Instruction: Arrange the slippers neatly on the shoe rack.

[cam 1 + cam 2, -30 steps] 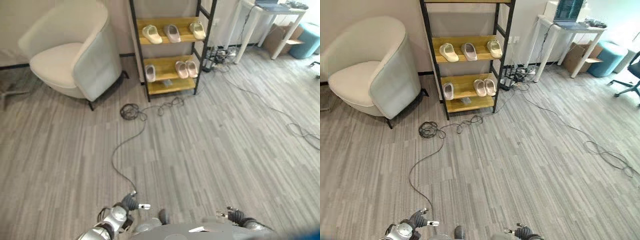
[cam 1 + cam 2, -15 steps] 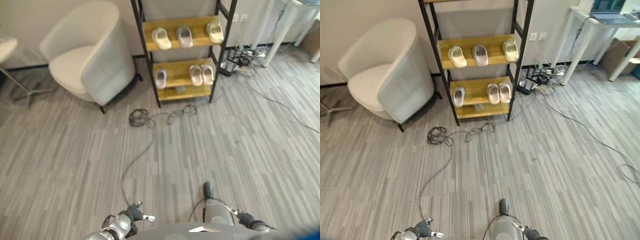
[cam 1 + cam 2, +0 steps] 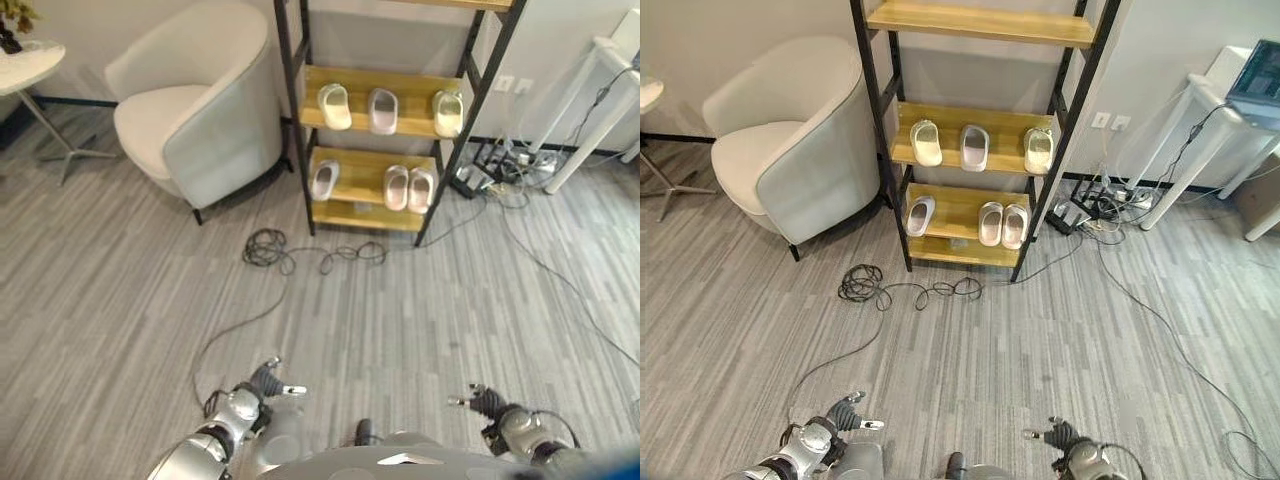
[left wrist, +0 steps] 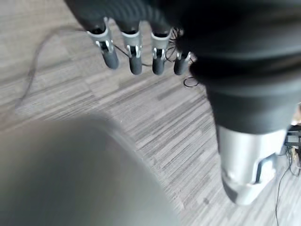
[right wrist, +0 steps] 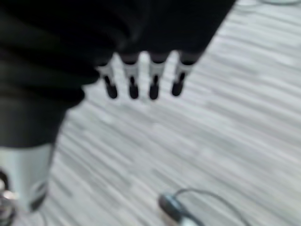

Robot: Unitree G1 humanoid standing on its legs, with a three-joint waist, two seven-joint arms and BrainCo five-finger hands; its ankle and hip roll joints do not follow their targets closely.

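Slippers (image 3: 975,147) sit on your shoe rack (image 3: 960,125): three spread along the middle shelf, three on the lower one, a pair toward its right edge. Your left hand (image 4: 134,52) and right hand (image 5: 141,77) hang over the floor (image 3: 1040,340), fingers straight, holding nothing.

Each robot hand (image 4: 141,52) has silver, dark-tipped fingers under a dark ribbed cover.

Your head cameras look down from afar at the shoe rack (image 3: 385,150); wrist cameras face the floor (image 4: 141,108) close.
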